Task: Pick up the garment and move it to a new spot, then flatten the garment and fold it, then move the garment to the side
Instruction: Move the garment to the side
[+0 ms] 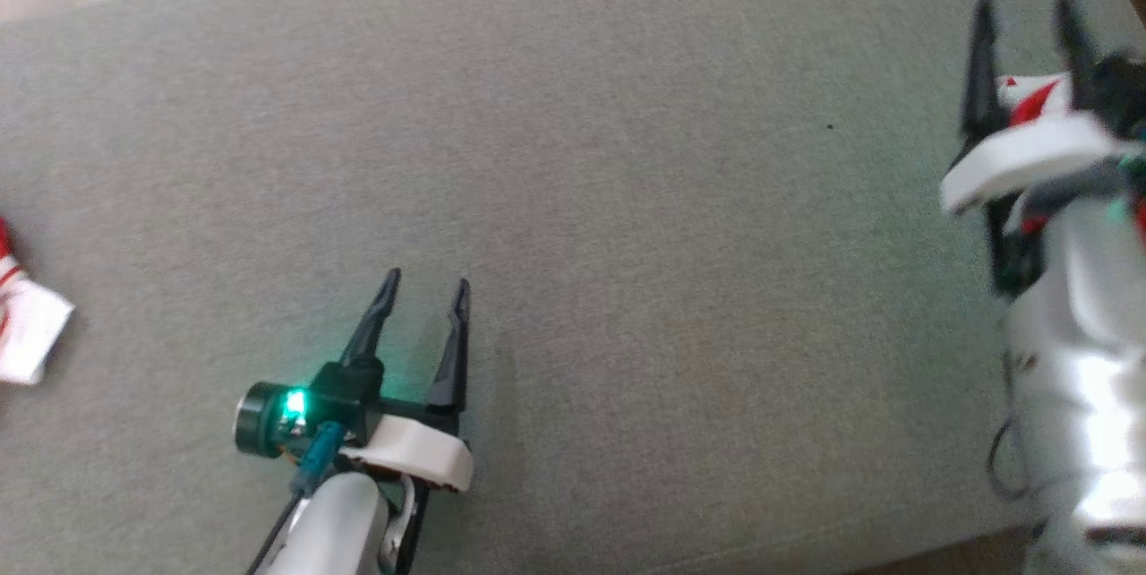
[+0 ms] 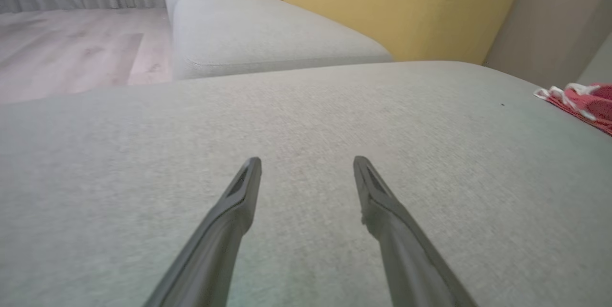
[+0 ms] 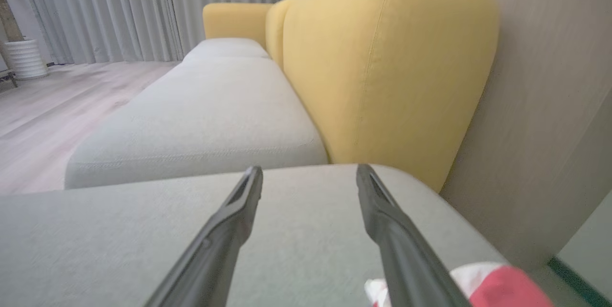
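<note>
Both hands open and empty. Left hand is mid-cushion, right hand just over the red-white garment at the grey cushion's right edge. Cloth looks light, limp and bunched, so it'll likely drape. Pinch an edge or corner, not the heap.

Grey cushion, red-white garment right, cloth left

I see the middle of the grey cushion bare, so either arm could sweep across it. A red-and-white garment (just below my right fingers) and a cloth far left crowd its edges; the yellow backrest rises past the far right corner.
</note>
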